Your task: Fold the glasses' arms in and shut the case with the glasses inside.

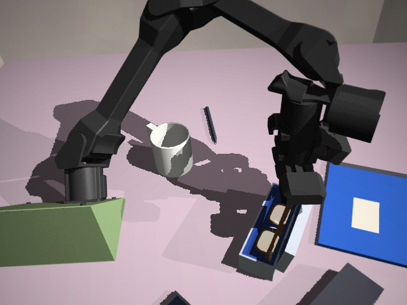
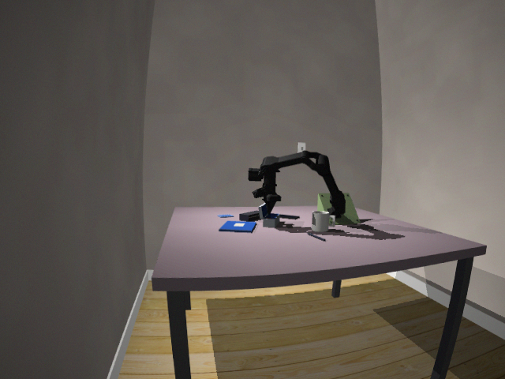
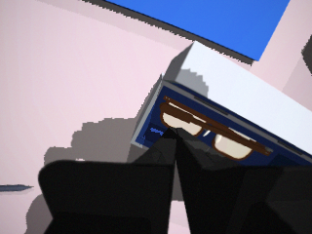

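Brown-framed glasses (image 1: 275, 229) lie in the open case (image 1: 259, 262) under the empty, pinched-together gripper (image 3: 175, 134).

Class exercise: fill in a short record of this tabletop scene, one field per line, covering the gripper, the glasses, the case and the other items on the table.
gripper: shut, empty, over one end of the case
glasses: brown frame, lying inside the case
case: blue-lined, lid raised
mug: white, upright
pen: dark, beyond the mug
book: blue, beside the case
task: lid not yet shut
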You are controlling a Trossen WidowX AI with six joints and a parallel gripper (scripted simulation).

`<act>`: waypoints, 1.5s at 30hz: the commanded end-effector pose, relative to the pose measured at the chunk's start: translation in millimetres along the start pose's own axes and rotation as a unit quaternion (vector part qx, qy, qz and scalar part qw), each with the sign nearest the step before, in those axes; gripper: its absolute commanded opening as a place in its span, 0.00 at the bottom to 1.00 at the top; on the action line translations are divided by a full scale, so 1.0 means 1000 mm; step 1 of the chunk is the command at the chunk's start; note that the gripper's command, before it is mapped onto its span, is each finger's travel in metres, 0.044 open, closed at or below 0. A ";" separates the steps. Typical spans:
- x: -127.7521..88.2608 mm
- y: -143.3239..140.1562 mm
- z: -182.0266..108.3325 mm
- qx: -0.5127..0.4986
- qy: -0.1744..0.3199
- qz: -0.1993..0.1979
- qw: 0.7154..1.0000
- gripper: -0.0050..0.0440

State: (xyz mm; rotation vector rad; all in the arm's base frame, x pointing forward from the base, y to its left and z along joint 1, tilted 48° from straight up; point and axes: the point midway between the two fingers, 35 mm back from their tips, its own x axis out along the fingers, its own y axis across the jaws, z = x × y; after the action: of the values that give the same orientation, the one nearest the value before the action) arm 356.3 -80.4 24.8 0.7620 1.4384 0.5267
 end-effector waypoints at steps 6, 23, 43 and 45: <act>-0.001 0.007 0.004 -0.002 -0.002 0.001 1.000 0.10; -0.001 0.015 0.008 -0.002 -0.002 0.001 1.000 0.10; -0.001 0.021 0.011 -0.002 -0.002 0.001 1.000 0.10; -0.001 0.021 0.011 -0.002 -0.002 0.001 1.000 0.10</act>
State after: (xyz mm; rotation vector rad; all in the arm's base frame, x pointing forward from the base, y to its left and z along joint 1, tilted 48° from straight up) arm 369.3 -69.7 39.5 0.7559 1.4322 0.5287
